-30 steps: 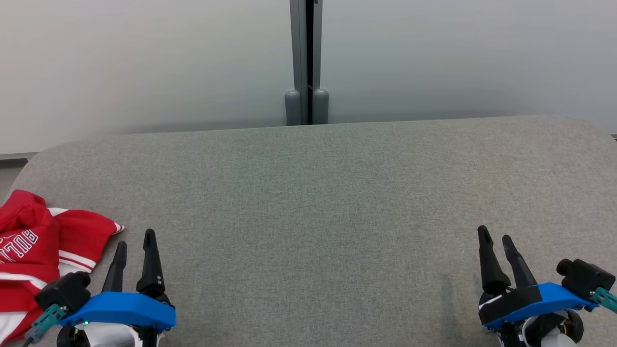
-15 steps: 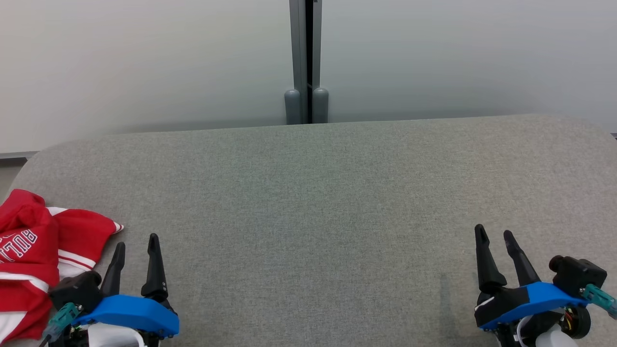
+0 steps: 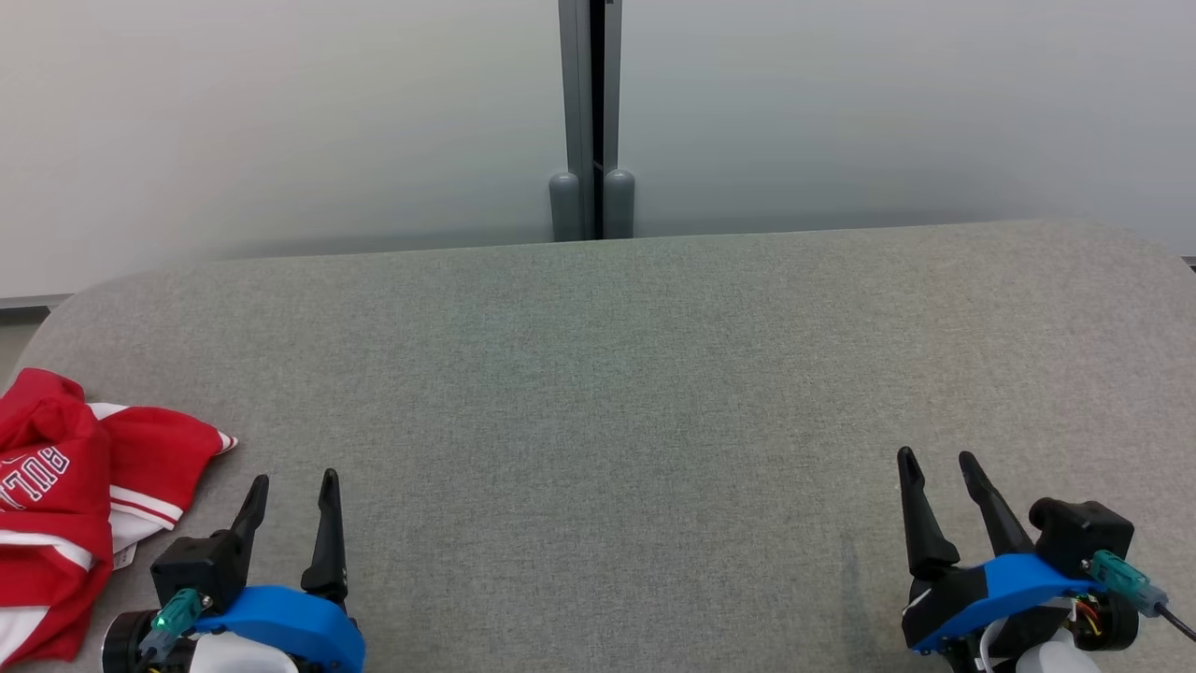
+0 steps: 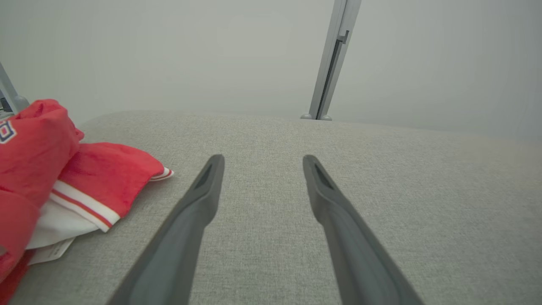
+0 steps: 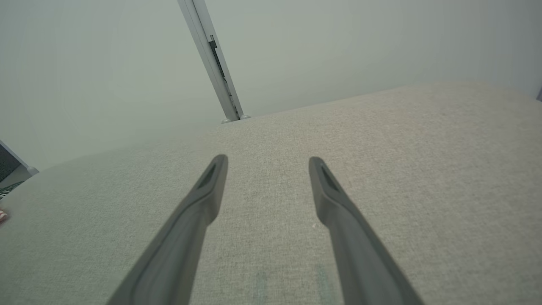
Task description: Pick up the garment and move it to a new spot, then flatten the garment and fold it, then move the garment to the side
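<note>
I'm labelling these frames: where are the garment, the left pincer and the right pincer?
garment (image 3: 56, 509): head view, on the red fold below the lettering.
left pincer (image 3: 294, 477): head view, midway between its open fingertips.
right pincer (image 3: 934, 453): head view, midway between its open fingertips.

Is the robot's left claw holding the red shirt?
No, the left claw is open and empty, and the red shirt lies beside it on the grey surface.

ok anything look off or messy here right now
Only the red garment: it lies bunched in a heap at the left edge of the grey padded surface, a white tag poking out. Faint dark streaks sit by the right gripper.
</note>
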